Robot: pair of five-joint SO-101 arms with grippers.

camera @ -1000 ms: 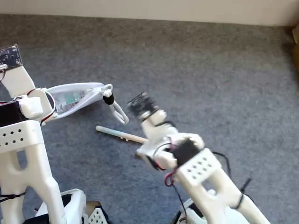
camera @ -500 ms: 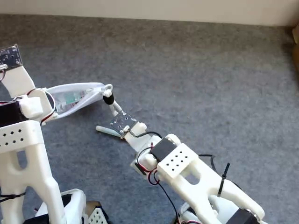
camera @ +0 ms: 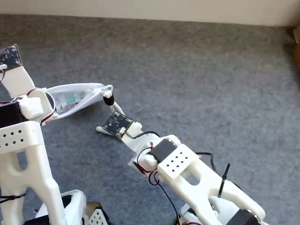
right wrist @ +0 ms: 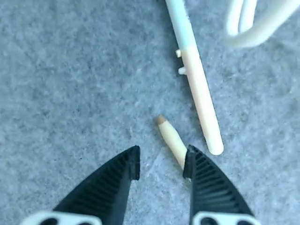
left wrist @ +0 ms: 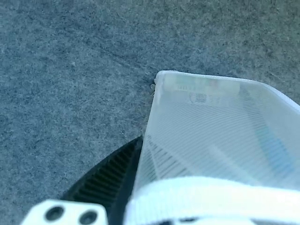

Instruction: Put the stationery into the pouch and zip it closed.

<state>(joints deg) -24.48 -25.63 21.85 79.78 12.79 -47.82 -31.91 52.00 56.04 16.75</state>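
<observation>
A translucent white pouch (camera: 77,96) with items showing through it is held off the carpet at the left. My left gripper (left wrist: 140,187) is shut on the edge of that pouch (left wrist: 215,126). The pouch's zip pull has a black bead (camera: 108,99) and a white cord loop (right wrist: 248,23). A cream and light-blue pen (right wrist: 194,79) lies on the carpet, its tip (camera: 101,130) poking out from under my right wrist. My right gripper (right wrist: 162,152) is open just above the carpet beside the pen. A short tan-tipped stick (right wrist: 171,138) lies against one finger (right wrist: 206,180).
Grey carpet (camera: 211,70) stretches free to the back and right. The left arm's white base (camera: 28,154) stands at the front left, and the right arm's body (camera: 187,173) crosses the front middle. A pale wall edge (camera: 150,9) runs along the back.
My right arm has dropped and swung left, bringing its wrist from the middle down over the pen near the zip pull. The left arm and the pouch have stayed still.
</observation>
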